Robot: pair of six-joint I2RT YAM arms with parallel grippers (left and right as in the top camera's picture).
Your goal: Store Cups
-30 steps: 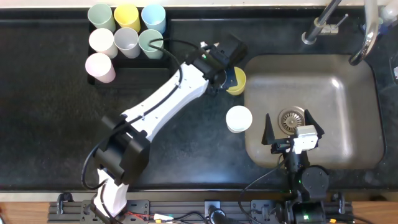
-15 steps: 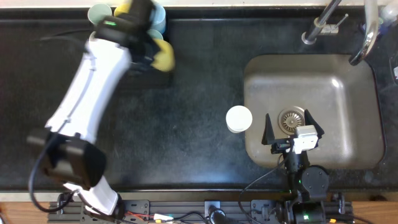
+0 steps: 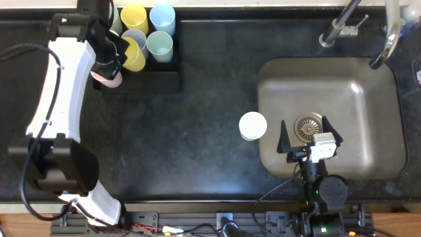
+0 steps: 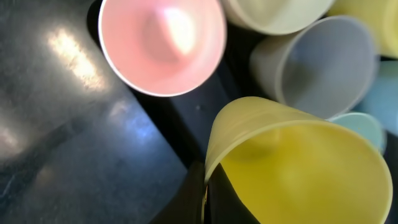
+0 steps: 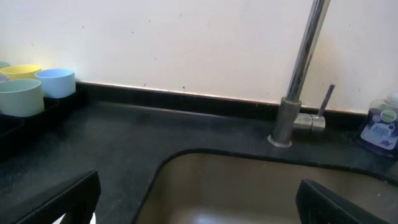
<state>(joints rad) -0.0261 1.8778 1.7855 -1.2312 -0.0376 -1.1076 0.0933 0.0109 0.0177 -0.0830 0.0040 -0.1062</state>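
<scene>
My left gripper (image 3: 117,55) is shut on the rim of a yellow cup (image 3: 133,54), which hangs tilted over the black cup tray (image 3: 158,80) at the back left of the counter. In the left wrist view the yellow cup (image 4: 298,168) hangs above a pink cup (image 4: 161,43), a grey cup (image 4: 323,65) and a mint cup (image 4: 364,124). The tray also holds a yellow cup (image 3: 133,16), a blue cup (image 3: 162,16) and a mint cup (image 3: 160,46). A white cup (image 3: 252,126) stands on the counter by the sink. My right gripper (image 3: 309,139) stands open over the sink.
The steel sink (image 3: 355,79) fills the right side, with a faucet (image 5: 298,81) and a soap bottle (image 5: 382,124) behind it. Dark counter (image 3: 197,131) stretches between tray and sink. A wall runs along the back.
My left arm has swung the yellow cup from beside the sink leftward to over the cup tray. The right arm and the white cup have not moved.
</scene>
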